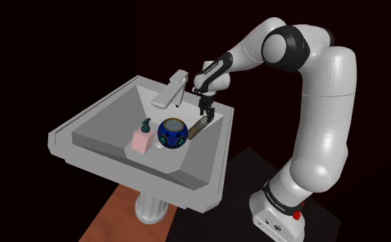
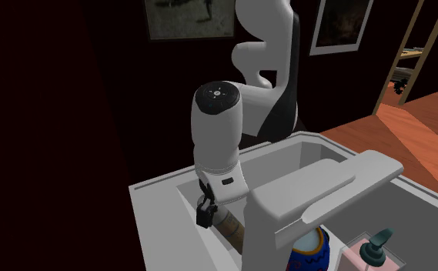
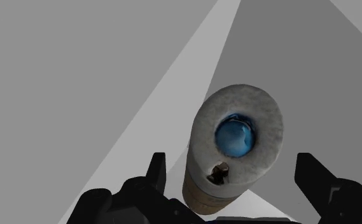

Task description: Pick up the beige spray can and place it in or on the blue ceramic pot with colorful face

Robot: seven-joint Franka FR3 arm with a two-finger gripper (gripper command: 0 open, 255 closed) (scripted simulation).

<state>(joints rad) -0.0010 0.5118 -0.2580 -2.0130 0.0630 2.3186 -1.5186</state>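
"Beige spray can (image 1: 199,126) is lying tilted against the sloped wall of the sink (image 1: 94,111), just to the shoulder view's right of the blue pot (image 1: 172,133). It's round and leaning, so one jaw touching first could roll it away."

"Or it slips when lifted. The jaws are spread either side of its top, not touching it."

"The arm (image 1: 324,82) arches high over the basin, wrist pointing steeply down."

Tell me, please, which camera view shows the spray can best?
The wrist view: the spray can shows end-on, close, within the open gripper. The shoulder view shows it small beside the blue pot; the second exterior view hides part behind the faucet.
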